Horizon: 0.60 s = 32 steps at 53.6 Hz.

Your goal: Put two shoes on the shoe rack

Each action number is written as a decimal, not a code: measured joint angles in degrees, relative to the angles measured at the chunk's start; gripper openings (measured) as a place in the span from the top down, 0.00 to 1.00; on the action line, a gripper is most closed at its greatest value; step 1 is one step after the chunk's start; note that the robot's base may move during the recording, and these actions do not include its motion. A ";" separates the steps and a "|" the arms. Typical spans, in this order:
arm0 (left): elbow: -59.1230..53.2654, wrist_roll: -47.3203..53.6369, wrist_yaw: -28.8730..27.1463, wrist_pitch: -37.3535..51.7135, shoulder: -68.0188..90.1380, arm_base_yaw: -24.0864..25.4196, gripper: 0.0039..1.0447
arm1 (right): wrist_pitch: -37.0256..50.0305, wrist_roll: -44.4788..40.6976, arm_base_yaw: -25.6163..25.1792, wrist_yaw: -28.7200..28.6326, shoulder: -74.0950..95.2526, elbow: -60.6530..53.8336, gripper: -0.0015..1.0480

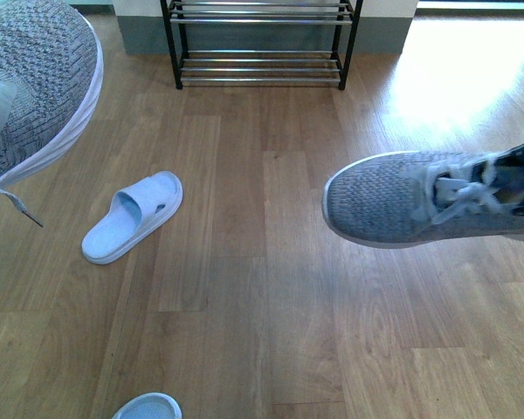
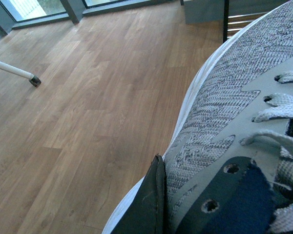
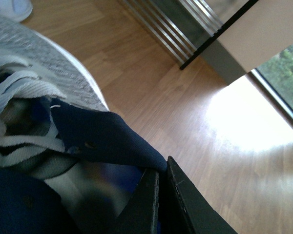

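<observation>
Both shoes needed carrying forward level, then lowering sole-flat across the rods of the shoe rack [image 1: 176, 52] ahead, with release judged safe only once each rested there. The left gripper [image 2: 158, 204] was clamped on the side wall of the left sneaker [image 1: 35, 78], held high, and the right gripper [image 3: 161, 195] pinched the navy collar of the right sneaker [image 1: 402, 201], both clear of the floor [image 1: 262, 288] and well short of the rack. Each was grey knit with a white sole and pale laces; a pale blue slide [image 1: 131, 218] lay on the boards between them.
</observation>
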 joint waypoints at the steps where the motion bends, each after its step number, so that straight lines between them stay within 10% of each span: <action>1: 0.00 0.00 0.00 0.00 0.00 0.00 0.99 | -0.52 0.37 -0.48 -0.48 -1.51 -0.44 0.98; 32: 0.00 0.00 0.00 0.00 0.00 0.00 0.99 | -34.27 20.35 -22.47 -25.44 -72.06 -16.33 0.98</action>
